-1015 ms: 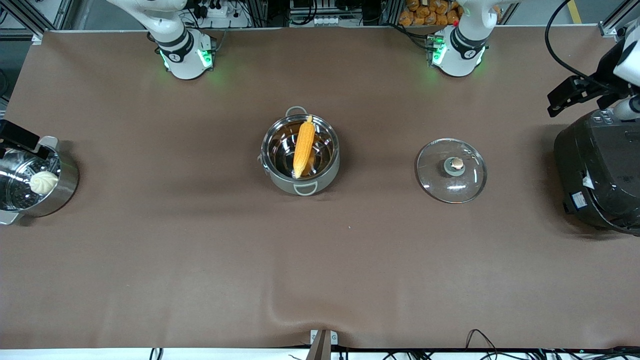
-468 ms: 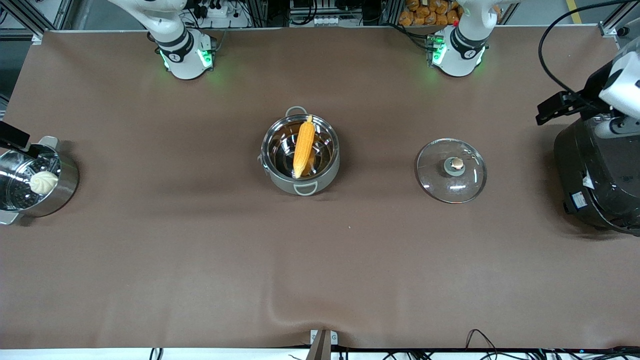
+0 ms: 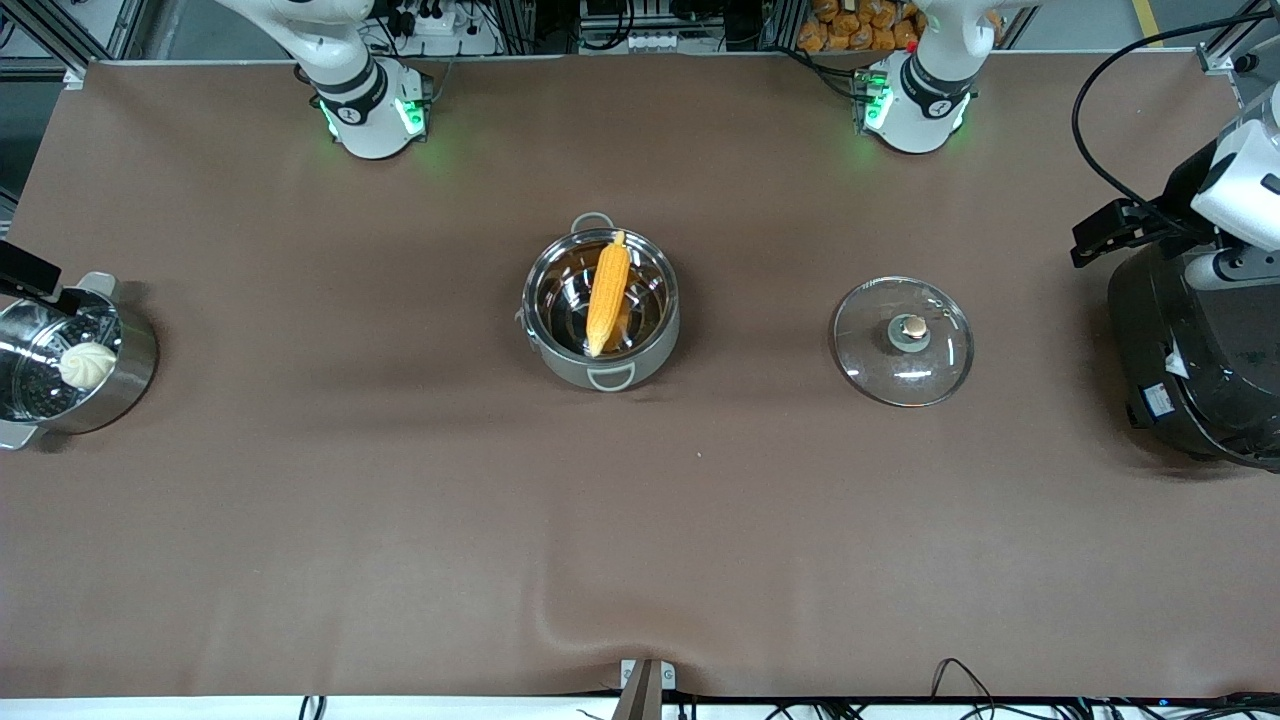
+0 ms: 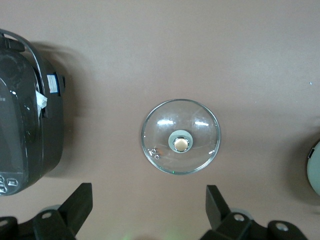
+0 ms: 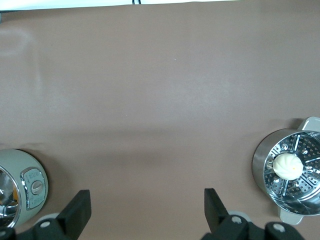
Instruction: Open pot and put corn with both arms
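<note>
The pot [image 3: 601,305] stands uncovered at the middle of the surface [image 3: 400,500]. The corn [image 3: 607,294] lies inside it, its upper end propped on the rim. The lid [image 3: 902,340] rests flat on the surface beside the pot, toward the left arm's end, knob [image 3: 910,327] up.

The left gripper [image 4: 147,212] hangs over the black cooker [image 3: 1195,350], fingers spread wide and empty. The right gripper [image 5: 146,210] hangs near the steamer pot [image 3: 60,365], fingers spread wide and empty.

Handling, by judgement: the corn is probably light and firm; grasp it at mid-length, across its width. The glass lid is fragile and smooth; lift by the knob only. Both task steps appear complete.
</note>
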You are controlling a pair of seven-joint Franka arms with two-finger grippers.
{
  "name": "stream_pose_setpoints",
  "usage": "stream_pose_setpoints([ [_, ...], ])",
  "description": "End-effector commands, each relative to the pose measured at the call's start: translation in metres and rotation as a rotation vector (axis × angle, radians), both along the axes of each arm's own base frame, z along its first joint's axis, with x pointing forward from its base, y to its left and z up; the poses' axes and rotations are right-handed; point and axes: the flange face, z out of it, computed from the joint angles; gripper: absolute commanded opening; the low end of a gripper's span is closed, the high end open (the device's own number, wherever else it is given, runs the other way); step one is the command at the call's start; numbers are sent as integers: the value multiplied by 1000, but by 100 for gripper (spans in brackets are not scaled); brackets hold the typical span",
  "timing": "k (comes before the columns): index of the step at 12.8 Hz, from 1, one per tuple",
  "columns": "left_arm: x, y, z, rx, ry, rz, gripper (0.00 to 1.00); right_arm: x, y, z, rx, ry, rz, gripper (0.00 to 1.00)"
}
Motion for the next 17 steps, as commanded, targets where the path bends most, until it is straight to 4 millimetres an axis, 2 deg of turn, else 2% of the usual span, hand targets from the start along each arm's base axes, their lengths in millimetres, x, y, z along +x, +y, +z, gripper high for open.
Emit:
stream_pose_setpoints([
  [1, -3, 2, 10, 18, -24, -63, 100, 2, -3, 5, -15, 0, 19, 100],
  [5, -1, 3, 13, 15, -28, -61, 100, 0, 0, 7, -14, 2, 25, 100],
  [9, -1, 3, 13, 12, -28, -55, 100, -15, 6, 23, -12, 9, 28, 100],
  [13, -1, 4, 12, 9, -25, -57, 100, -19, 11, 25, -3, 18, 32, 100],
  [16, -1, 4, 10, 9, -22, -57, 100, -26, 16, 34, -3, 19, 35, 100],
  [17, -1, 6, 10, 9, -22, -54, 100, -34, 19, 43, -5, 12, 39, 100],
])
